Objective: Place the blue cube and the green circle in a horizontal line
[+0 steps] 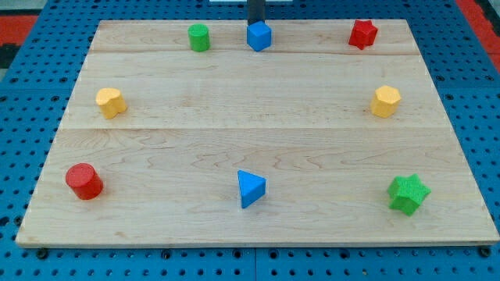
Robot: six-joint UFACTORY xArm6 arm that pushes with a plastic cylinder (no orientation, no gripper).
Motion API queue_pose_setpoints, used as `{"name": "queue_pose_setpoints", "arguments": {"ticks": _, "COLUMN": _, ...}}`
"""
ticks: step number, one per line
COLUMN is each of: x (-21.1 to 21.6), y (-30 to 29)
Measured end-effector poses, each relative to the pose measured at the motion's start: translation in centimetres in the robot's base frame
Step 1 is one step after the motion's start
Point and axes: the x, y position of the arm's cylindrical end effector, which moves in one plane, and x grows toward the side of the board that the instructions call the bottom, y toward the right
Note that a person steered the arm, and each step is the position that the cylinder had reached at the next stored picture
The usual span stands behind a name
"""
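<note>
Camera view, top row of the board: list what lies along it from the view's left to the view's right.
green circle → blue cube, with my tip right behind it at the view's top → red star-shaped block.

A lab test bench is indicated: a pale wooden board [258,140] is laid on a blue perforated base [31,117], small coloured blocks are spread around its edges, and a dark rod [256,11] is seen at the view's top.
</note>
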Motion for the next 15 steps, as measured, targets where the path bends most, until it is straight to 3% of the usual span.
{"name": "queue_pose_setpoints", "arguments": {"ticks": 2, "x": 1.2, "y": -1.5}}
{"name": "queue_pose_setpoints", "arguments": {"ticks": 3, "x": 1.2, "y": -6.0}}
{"name": "queue_pose_setpoints", "arguments": {"ticks": 7, "x": 1.5, "y": -9.0}}
{"name": "queue_pose_setpoints", "arguments": {"ticks": 10, "x": 3.5, "y": -5.4}}
{"name": "queue_pose_setpoints", "arguments": {"ticks": 15, "x": 4.1, "y": -8.3}}
